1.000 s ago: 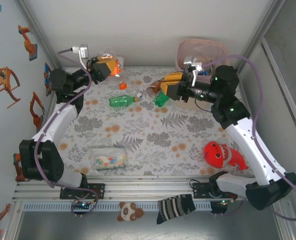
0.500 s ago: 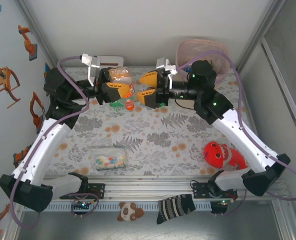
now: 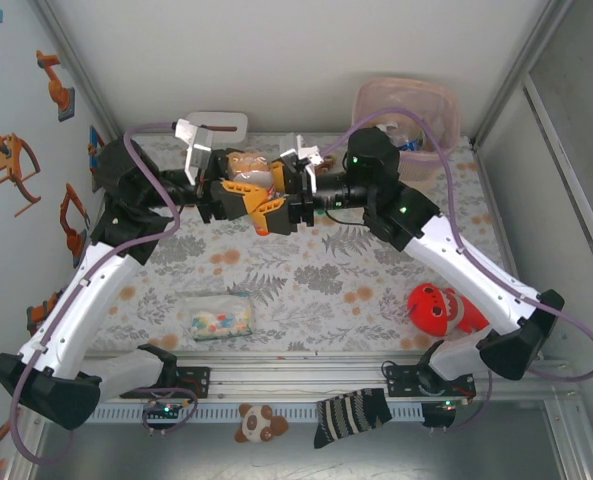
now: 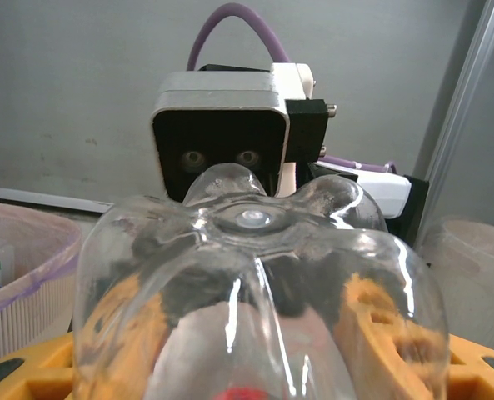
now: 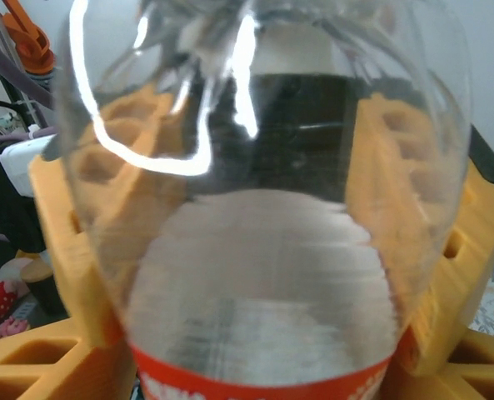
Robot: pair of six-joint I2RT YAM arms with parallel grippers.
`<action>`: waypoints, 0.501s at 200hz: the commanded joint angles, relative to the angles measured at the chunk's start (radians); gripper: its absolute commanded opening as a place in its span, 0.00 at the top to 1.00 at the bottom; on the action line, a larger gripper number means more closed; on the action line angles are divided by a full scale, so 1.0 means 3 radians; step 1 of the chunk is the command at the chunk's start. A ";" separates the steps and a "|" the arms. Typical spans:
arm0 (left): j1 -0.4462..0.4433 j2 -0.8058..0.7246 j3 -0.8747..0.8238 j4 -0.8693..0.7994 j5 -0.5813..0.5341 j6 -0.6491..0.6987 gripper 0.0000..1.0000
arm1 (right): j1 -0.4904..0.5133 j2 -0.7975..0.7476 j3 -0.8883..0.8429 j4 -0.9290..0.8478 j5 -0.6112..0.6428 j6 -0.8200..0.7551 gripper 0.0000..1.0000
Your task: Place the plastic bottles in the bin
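Observation:
A clear plastic bottle (image 3: 244, 168) with an orange label hangs above the back middle of the table, between both grippers. My left gripper (image 3: 228, 185) is shut on its base end; in the left wrist view the bottle's base (image 4: 247, 275) points toward the left gripper (image 4: 247, 367). My right gripper (image 3: 274, 195) comes from the right. Its orange fingers (image 5: 72, 208) are closing round the bottle's body (image 5: 259, 250), but the right gripper (image 5: 259, 333) does not grip it yet. The beige-pink bin (image 3: 446, 100) stands at the back right with a blue-labelled bottle (image 3: 408, 145) inside.
A red toy (image 3: 441, 308) lies at the front right and a flat packet of coloured pieces (image 3: 216, 318) at the front left. A white box (image 3: 216, 122) stands at the back left. The bin's rim (image 4: 22, 250) is right of the left gripper.
Both arms swung to the middle. The left brought the orange-labelled bottle rightward; the right gripper opened, moved left and set its fingers round the bottle's body.

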 commanded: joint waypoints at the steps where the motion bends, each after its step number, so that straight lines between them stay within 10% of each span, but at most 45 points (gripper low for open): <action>1: -0.0026 -0.0062 0.0051 -0.0022 0.0032 0.0117 0.64 | 0.0032 -0.0010 0.0122 0.0087 0.0005 0.0055 0.36; 100: -0.0023 -0.0101 0.0027 0.0003 -0.0130 0.0157 0.33 | 0.0029 -0.0086 0.0141 -0.0058 0.0257 -0.0005 0.53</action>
